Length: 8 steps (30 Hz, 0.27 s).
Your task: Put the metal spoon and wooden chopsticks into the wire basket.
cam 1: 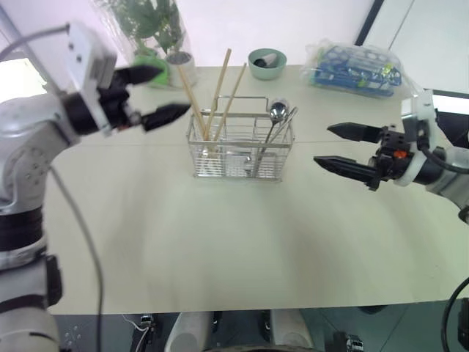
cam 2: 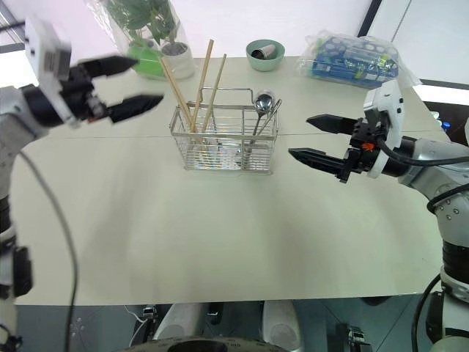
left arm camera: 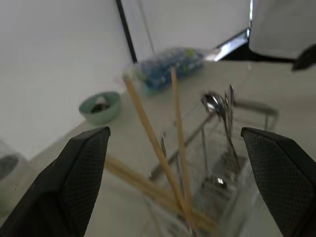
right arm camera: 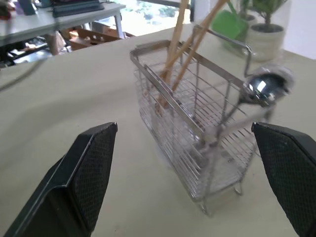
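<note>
The wire basket (cam 1: 238, 167) stands upright in the middle of the table. Leaning out of its left half are the wooden chopsticks (cam 1: 218, 92), tips down inside. In its right half stands the metal spoon (cam 1: 278, 111), bowl up above the rim, beside a thin metal handle. My left gripper (cam 1: 174, 92) hangs open just left of the chopsticks' tops, holding nothing. My right gripper (cam 1: 322, 145) is open and empty to the right of the basket, pointing at it. The right wrist view shows the basket (right arm camera: 187, 133) and spoon (right arm camera: 264, 85) between its fingers.
A green bowl (cam 1: 267, 63) sits behind the basket at the table's far edge. A potted plant in clear wrap (cam 1: 150, 33) stands at the back left, close behind my left gripper. A plastic bag with blue items (cam 1: 355, 67) lies at the back right.
</note>
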### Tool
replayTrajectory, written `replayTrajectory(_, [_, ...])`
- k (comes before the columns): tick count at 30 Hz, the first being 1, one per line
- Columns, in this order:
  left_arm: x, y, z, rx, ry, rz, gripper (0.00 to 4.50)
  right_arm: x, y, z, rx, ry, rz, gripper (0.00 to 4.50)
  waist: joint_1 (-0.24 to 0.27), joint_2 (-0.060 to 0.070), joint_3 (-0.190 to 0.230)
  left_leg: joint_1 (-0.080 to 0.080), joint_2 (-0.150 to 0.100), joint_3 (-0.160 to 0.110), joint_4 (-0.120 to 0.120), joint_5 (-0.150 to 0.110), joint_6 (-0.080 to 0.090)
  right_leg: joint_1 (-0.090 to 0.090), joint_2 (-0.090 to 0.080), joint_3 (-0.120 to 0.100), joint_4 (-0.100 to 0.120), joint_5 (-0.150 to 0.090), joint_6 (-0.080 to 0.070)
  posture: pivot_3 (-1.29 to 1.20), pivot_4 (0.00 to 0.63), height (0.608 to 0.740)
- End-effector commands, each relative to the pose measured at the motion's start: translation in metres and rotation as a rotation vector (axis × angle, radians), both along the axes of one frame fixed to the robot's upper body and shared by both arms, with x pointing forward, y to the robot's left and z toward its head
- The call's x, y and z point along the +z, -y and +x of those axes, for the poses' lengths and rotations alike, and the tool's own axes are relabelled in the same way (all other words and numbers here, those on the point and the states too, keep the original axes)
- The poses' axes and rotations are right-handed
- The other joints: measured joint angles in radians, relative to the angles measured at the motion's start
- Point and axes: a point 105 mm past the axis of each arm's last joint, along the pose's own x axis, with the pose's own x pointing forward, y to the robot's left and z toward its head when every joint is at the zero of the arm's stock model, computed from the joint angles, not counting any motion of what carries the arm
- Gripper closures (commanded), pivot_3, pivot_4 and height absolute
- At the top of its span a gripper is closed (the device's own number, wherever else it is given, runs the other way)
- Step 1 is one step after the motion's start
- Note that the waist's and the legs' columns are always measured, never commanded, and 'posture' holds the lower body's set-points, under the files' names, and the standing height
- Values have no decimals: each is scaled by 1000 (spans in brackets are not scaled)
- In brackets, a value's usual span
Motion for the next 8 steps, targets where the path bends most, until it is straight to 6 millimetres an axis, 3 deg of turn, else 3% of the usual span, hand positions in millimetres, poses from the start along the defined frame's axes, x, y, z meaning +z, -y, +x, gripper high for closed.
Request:
replayTrajectory(1, [-7, -6, -16, -60, -37, 72, 45, 7, 9, -2, -14, 44, -18, 0, 6, 0, 0, 0, 0, 0, 0, 0, -1, 0, 0, 0, 0, 0, -1, 0, 150, 687])
replayTrajectory(8, [-16, -16, -16, -20, -56, 92, 45, -1, 11, 0, -18, 28, -30, 0, 11, 0, 0, -1, 0, 0, 0, -1, -1, 0, -1, 0, -2, 0, -1, 0, 150, 687])
